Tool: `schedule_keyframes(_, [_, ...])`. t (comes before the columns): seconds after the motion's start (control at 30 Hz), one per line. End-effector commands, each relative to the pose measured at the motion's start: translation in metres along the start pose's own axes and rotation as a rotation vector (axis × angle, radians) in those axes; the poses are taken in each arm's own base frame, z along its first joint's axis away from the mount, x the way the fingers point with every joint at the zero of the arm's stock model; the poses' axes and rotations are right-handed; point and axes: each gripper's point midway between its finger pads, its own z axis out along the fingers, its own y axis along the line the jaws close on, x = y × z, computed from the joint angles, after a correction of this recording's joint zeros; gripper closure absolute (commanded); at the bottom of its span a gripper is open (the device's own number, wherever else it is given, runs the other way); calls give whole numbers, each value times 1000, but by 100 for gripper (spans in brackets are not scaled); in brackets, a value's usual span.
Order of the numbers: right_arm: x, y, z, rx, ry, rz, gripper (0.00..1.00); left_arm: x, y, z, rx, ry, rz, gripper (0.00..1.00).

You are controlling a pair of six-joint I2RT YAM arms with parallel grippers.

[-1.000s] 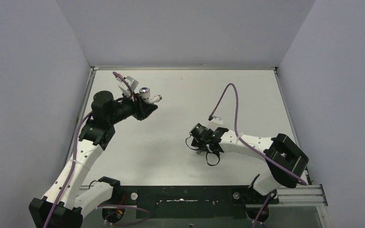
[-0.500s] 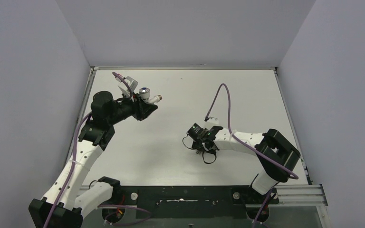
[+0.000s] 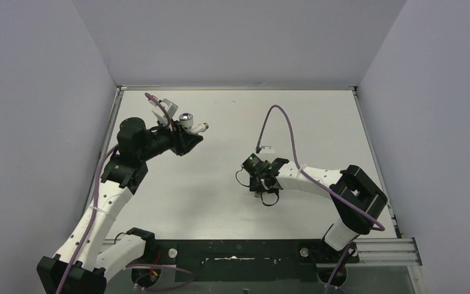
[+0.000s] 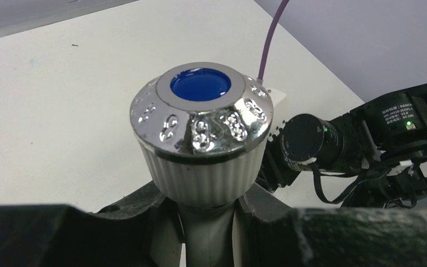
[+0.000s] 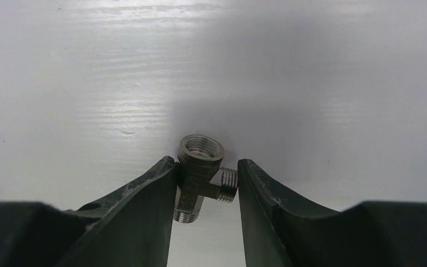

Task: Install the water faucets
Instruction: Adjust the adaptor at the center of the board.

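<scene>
The left arm [image 3: 107, 202] rises from the near left corner and bends toward the far left of the white table [image 3: 220, 208]; the left gripper [image 3: 188, 133] clasps a white tap body [image 3: 190, 126], its chrome knob [image 3: 185, 116] facing up and a metal spout [image 3: 203, 127] pointing right; the right arm [image 3: 318, 182] reaches from the near right to the table's middle; the right gripper [image 3: 259, 190] points down, low over the surface, its jaws too small to read; a purple cable [image 3: 275, 107] arches over its wrist; grey walls [image 3: 37, 122] enclose the table.
</scene>
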Motion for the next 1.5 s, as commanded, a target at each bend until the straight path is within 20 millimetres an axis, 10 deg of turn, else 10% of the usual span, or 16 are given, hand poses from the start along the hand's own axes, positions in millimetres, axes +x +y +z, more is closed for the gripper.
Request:
schedule_keyframes(0.0, [-46,30,-11,-174,-86,-286,61,-25,-6,-5,13,-60,68,100])
schedule_keyframes(0.77, [-73,82,25,-485,-24,-960,57,-48,0,-28,-122,-70,128,100])
schedule_keyframes(1.07, [-69,89,22,-532,-34,-921,26,-48,1,-27,-127,-65,124,100])
schedule_keyframes(1.47, [-94,73,-12,-528,-331,-512,20,-51,0,-26,-120,-72,120,100])
